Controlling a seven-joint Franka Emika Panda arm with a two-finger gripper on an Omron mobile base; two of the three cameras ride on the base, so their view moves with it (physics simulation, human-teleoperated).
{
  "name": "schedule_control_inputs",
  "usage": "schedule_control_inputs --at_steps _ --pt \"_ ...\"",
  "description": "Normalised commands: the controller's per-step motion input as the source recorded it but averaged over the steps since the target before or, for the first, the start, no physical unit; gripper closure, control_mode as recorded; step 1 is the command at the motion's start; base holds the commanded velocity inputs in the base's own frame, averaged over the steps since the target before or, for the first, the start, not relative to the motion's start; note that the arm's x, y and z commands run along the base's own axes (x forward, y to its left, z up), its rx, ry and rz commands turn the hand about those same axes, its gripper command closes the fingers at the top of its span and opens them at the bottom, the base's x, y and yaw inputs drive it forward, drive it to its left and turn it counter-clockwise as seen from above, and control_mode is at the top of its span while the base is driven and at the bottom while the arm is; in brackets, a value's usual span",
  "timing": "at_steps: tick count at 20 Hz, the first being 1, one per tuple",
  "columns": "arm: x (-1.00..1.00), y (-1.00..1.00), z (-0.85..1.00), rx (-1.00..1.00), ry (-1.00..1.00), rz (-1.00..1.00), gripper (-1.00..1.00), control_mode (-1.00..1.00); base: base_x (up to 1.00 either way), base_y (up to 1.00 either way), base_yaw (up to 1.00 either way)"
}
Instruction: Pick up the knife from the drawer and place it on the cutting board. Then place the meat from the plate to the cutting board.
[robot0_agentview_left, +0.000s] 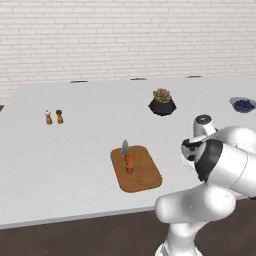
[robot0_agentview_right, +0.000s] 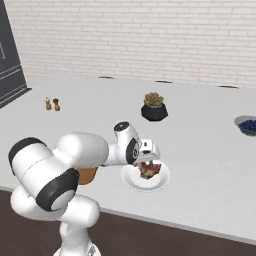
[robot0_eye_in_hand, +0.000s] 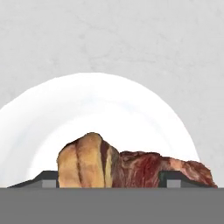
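A white painted-brick wall (robot0_agentview_left: 125, 35) spans the 12 o'clock side. The pale grey worktop (robot0_agentview_left: 75, 145) fronts it. Dark brown floor (robot0_agentview_left: 75, 237) lies at 6 o'clock.

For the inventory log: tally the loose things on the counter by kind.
Knife: 1
Cutting board: 1
Plate: 1
Meat: 1
Shakers: 2
Potted succulent: 1
Bowl of berries: 1
Total: 8

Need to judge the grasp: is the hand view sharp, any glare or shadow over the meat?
Hand view: meat soft-edged but readable, plate washed out white, no harsh shadow. Right base view: end effector over the meat, evenly lit, slightly blurry. Left base view: knife on cutting board, glare-free.
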Motion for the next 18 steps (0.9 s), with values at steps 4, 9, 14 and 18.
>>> schedule_control_inputs --at_steps 4,9,14,18 --pt "-0.22 -0.11 -0.04 -0.03 -0.03 0.00 1.00 -1.00 0.00 0.00 0.00" --pt "-0.41 -0.03 0.01 0.00 -0.07 0.00 1.00 -1.00 0.00 0.00 0.00" --pt "-0.38 0.58 0.72 0.00 -0.17 0.02 1.00 -1.00 0.00 0.00 0.00" --pt "-0.04 1.00 0.94 0.00 -0.06 0.08 1.00 -1.00 0.00 0.00 0.00"
